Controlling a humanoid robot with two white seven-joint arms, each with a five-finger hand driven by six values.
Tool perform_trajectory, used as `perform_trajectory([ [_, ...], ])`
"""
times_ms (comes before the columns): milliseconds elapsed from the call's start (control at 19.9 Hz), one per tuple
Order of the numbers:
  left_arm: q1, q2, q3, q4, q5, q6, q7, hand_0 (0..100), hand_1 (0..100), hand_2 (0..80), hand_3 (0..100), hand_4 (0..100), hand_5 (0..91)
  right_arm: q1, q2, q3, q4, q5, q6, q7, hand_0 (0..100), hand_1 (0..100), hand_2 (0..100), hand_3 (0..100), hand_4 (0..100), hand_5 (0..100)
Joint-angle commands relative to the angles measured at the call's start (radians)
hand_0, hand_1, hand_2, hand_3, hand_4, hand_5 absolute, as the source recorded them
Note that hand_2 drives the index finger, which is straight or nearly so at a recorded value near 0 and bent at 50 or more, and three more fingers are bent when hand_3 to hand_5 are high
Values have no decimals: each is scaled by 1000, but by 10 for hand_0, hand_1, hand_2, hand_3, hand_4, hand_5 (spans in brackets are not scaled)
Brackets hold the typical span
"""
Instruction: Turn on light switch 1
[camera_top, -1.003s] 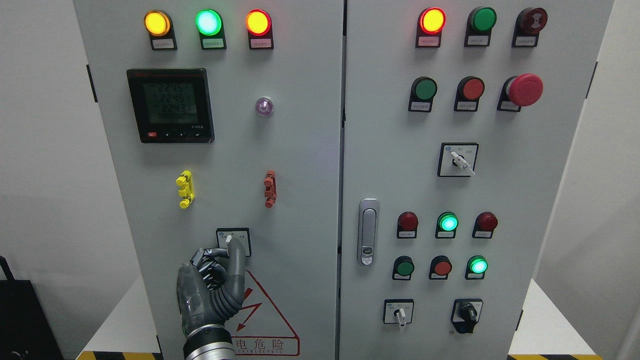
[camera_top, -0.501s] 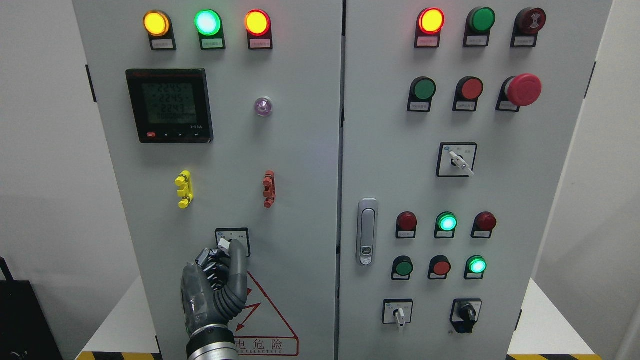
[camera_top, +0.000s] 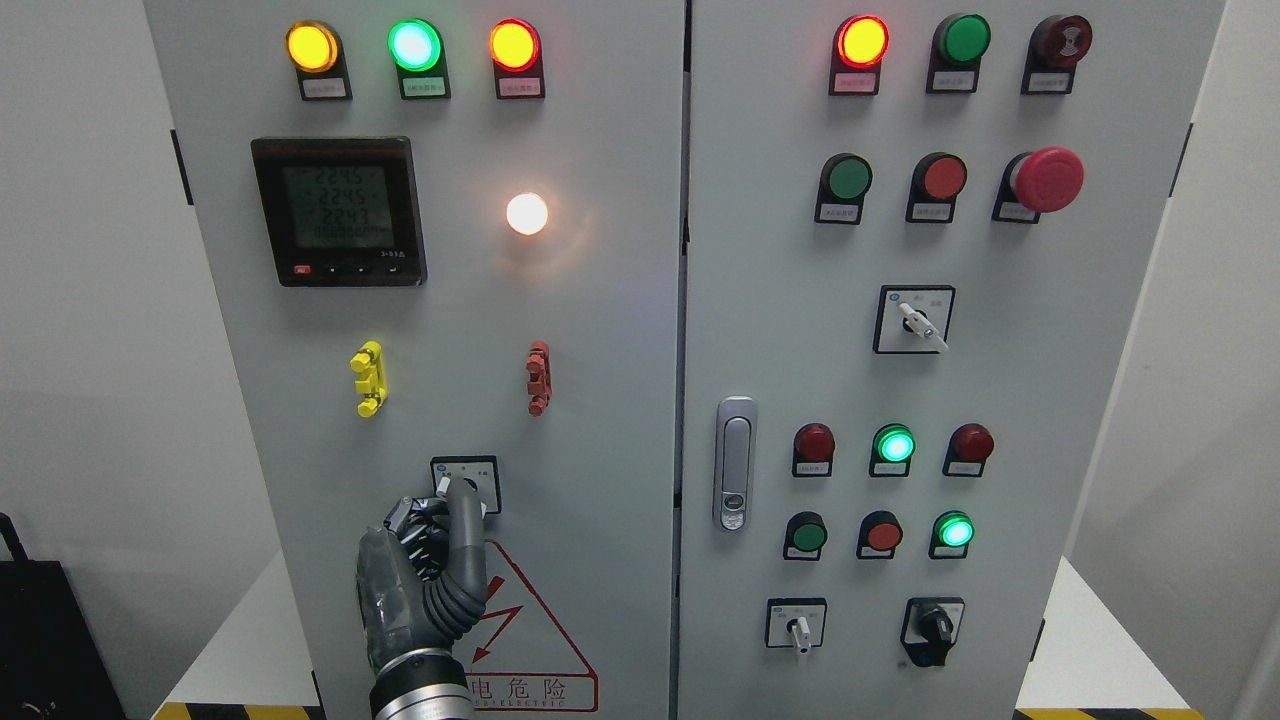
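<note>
We see our left hand low on the cabinet's left door, its fingers closed around the rotary light switch. It grips the switch's handle. Above, the round lamp glows bright white.

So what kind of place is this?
Probably an industrial test or training room: a grey electrical control cabinet with indicator lamps, a digital power meter and a red emergency-stop button.
</note>
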Motion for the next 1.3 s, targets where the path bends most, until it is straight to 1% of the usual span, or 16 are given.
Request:
perform_trajectory([
  [0,0,0,0,1,1,-1,1,590,248,588,1000,993,876,0,0,0,0,0,0,1,0,0,0,0,0,0],
  [50,0,0,-1,1,1,-1,-1,579,241,588,1000,993,876,0,0,0,0,0,0,0,0,0,0,0,0,0],
  [100,0,-1,-1,1,1,-1,-1,532,234,588,1000,994,876,0,0,0,0,0,0,1,0,0,0,0,0,0],
  [150,0,0,-1,1,1,-1,-1,520,232,588,1000,994,876,0,0,0,0,0,0,0,0,0,0,0,0,0],
  [201,0,-1,0,1,1,-1,-1,472,233,588,1000,994,876,0,0,0,0,0,0,0,0,0,0,0,0,0],
  [251,0,-1,-1,1,1,-1,1,380,259,588,1000,994,876,0,0,-1,0,0,0,0,0,0,0,0,0,0],
  [301,0,-1,-1,1,1,-1,-1,328,274,588,1000,994,876,0,0,0,0,0,0,1,0,0,0,0,0,0],
  [401,0,0,-1,1,1,-1,-1,172,312,588,1000,994,876,0,0,0,0,0,0,0,0,0,0,0,0,0],
  [551,0,0,-1,1,1,-1,-1,46,343,588,1000,994,875,0,0,0,0,0,0,0,0,0,0,0,0,0],
  [802,3,0,-1,-1,1,-2,-1,11,352,591,1000,994,875,0,0,0,0,0,0,0,0,0,0,0,0,0],
  [1253,11,2,-3,-7,1,-7,-1,0,353,598,1000,996,876,0,0,0,0,0,0,0,0,0,0,0,0,0],
])
